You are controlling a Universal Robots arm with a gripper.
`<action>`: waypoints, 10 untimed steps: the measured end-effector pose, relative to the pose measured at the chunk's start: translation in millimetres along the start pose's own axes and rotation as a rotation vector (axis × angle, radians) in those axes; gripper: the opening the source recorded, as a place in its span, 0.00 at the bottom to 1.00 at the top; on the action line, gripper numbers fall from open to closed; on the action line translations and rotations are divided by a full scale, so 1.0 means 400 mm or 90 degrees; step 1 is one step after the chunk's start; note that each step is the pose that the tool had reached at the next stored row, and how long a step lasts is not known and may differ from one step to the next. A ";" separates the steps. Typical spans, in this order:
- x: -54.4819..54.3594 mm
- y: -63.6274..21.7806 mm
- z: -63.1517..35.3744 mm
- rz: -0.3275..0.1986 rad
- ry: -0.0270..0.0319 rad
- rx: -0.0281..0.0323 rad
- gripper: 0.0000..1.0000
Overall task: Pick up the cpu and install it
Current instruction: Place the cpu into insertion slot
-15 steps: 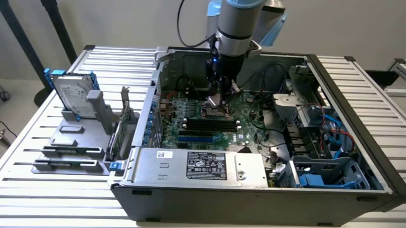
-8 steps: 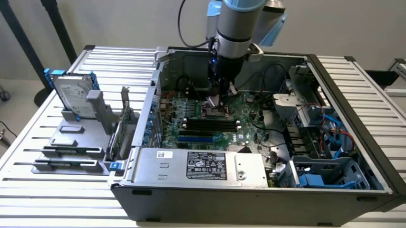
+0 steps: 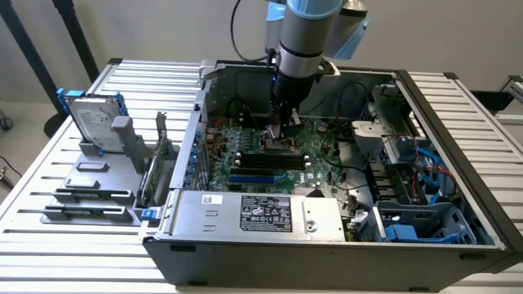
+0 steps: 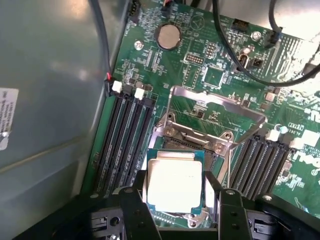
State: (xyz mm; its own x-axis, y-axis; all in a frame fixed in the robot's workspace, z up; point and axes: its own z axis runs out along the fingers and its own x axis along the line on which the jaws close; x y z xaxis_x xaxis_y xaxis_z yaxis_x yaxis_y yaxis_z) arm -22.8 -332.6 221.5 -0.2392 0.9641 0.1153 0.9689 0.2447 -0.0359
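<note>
While pincer is hovering over open socket, fingers are clamping cpu; memory slots lying at socket's 6 o'clock, exterior view.

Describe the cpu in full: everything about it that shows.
The small flat square cpu has a silvery-grey metal top with a dull sheen, rimmed by a thin green board edge. It lies flat, top up, over the dark motherboard socket, whose silver metal frame is swung open. Two black fingers sit against its opposite edges, gripping it. Whether it is fully seated cannot be told.
</note>
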 end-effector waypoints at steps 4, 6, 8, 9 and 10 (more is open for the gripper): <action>-0.001 0.000 0.005 0.041 0.0024 -0.0016 0.54; -0.001 0.000 0.007 0.058 0.0033 -0.0022 0.54; -0.003 0.000 0.010 0.069 0.0043 -0.0001 0.54; -0.006 -0.001 0.010 0.071 0.0048 0.0016 0.54; -0.010 -0.002 0.011 0.072 0.0052 0.0027 0.54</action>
State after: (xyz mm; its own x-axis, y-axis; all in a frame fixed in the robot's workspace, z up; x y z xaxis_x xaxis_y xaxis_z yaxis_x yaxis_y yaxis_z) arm -22.8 -336.2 216.9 -0.1282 0.9847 0.1184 0.9894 0.1353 -0.0534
